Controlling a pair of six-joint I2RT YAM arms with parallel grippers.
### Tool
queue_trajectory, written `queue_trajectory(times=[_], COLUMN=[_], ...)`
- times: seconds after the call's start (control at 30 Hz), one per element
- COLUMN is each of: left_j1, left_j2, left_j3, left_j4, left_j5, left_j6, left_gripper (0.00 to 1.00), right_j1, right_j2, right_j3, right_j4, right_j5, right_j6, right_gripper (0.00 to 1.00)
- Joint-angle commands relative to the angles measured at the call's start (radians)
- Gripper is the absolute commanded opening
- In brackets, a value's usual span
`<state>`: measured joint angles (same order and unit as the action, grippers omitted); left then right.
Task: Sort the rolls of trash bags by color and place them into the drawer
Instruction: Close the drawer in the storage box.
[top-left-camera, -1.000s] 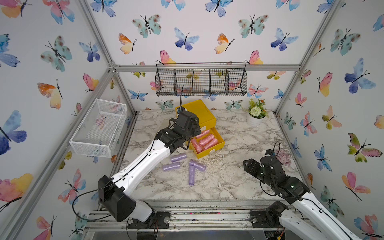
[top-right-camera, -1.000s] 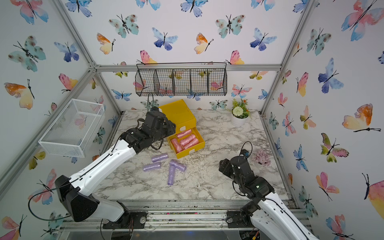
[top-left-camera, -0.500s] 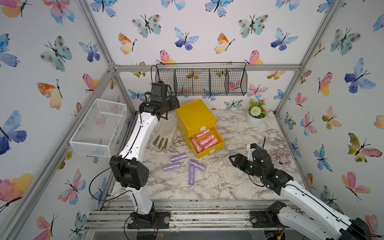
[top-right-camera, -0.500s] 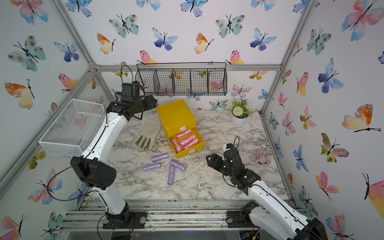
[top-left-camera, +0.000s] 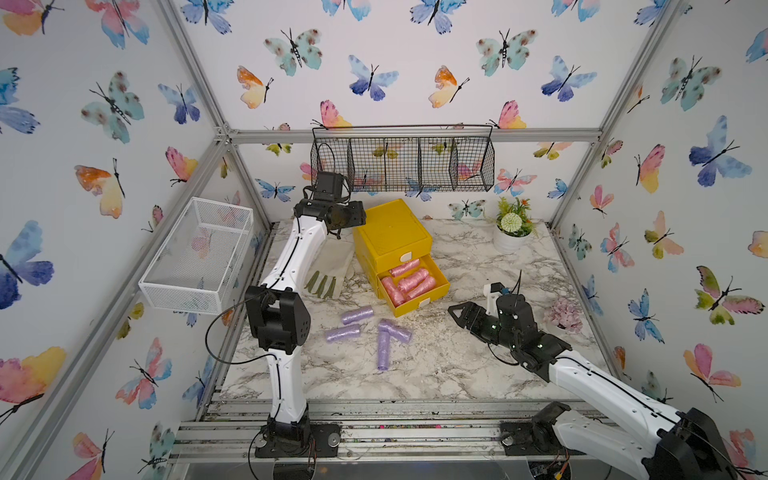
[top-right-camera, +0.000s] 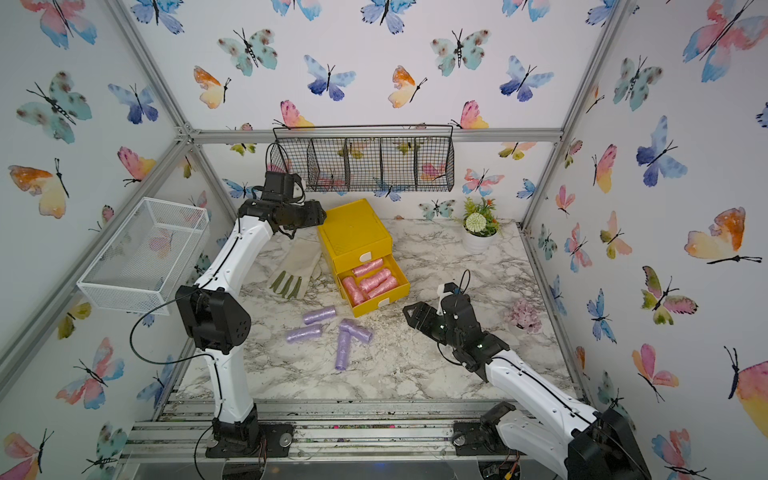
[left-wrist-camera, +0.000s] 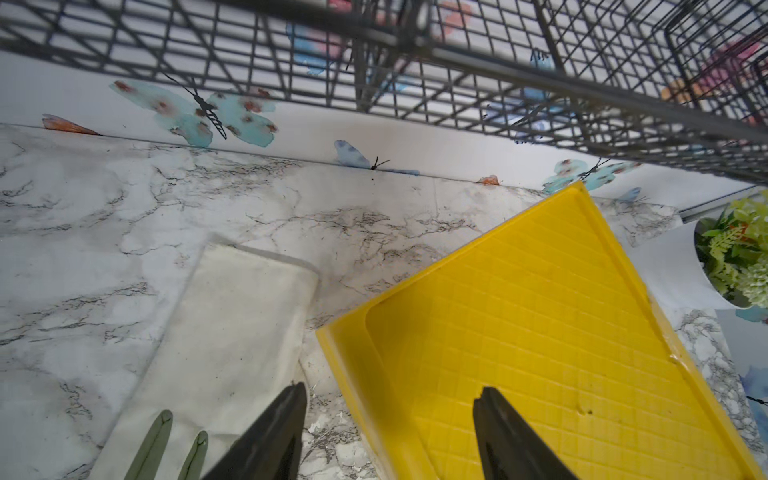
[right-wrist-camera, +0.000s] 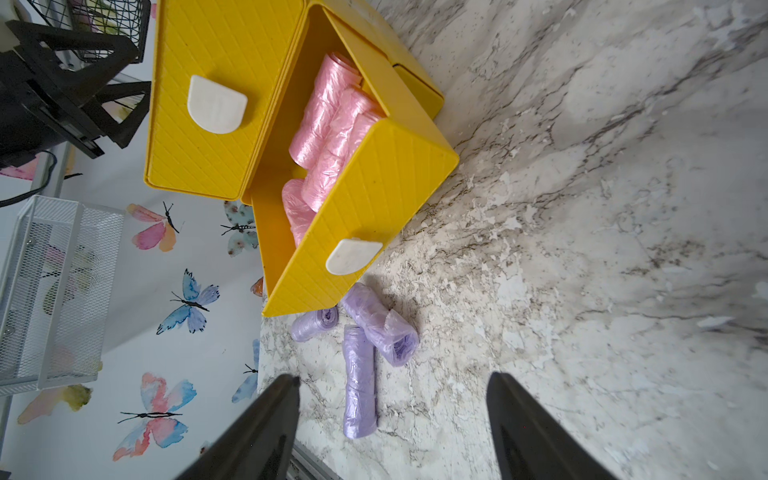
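Note:
Several pink rolls of trash bags (top-left-camera: 409, 280) lie in the open lower drawer (top-left-camera: 441, 291) of a yellow cabinet (top-left-camera: 390, 232). Several lilac rolls (top-left-camera: 356, 315) (top-left-camera: 383, 351) lie loose on the marble in front of it, also seen in the right wrist view (right-wrist-camera: 359, 382). My left gripper (top-left-camera: 360, 216) hangs open and empty high at the cabinet's back-left corner, over the cabinet top (left-wrist-camera: 540, 332) and a glove (left-wrist-camera: 232, 332). My right gripper (top-left-camera: 451, 309) is open and empty, low over the table to the right of the drawer, pointing at the lilac rolls.
A cream glove with green fingers (top-left-camera: 332, 266) lies left of the cabinet. A black wire basket (top-left-camera: 403, 162) hangs on the back wall just above my left gripper. A white mesh basket (top-left-camera: 199, 253) is on the left wall. A potted plant (top-left-camera: 513, 226) and a pink flower (top-left-camera: 565, 313) stand at the right.
My left arm has lifted away from the drawer to the back left, uncovering the glove, and its jaws have opened. My right arm has reached forward and left toward the lilac rolls.

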<state>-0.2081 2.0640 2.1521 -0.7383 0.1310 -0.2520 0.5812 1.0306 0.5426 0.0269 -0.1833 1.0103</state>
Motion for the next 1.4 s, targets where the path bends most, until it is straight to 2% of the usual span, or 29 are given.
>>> queue_trajectory(times=[0.0,0.4,0.87,1.37], left_j1=[0.007,0.004,-0.020,-0.037], left_j2=[0.041,0.068,0.059,0.042], left_j3=[0.022,-0.026,-0.082,-0.144], left_j4=[-0.018,0.007,0.011,0.030], left_j5=[-0.005,0.041,0.039,0.049], left_j6=[0.027,0.019,0.017,0.019], left_gripper=[0.68,0.62,0.60,0.60], right_j1=[-0.004,-0.003,-0.003,-0.003], right_j2=[0.019,0.238,0.402,0.588], right_j3=[-0.019,0.011,0.089,0.277], right_j4=[0.066,0.258,0.381,0.434], right_j5=[-0.007,-0.018,0.020,0.038], right_j6=[0.024,0.077,0.116,0.146], right_gripper=[0.77,0.75,0.71,0.69])
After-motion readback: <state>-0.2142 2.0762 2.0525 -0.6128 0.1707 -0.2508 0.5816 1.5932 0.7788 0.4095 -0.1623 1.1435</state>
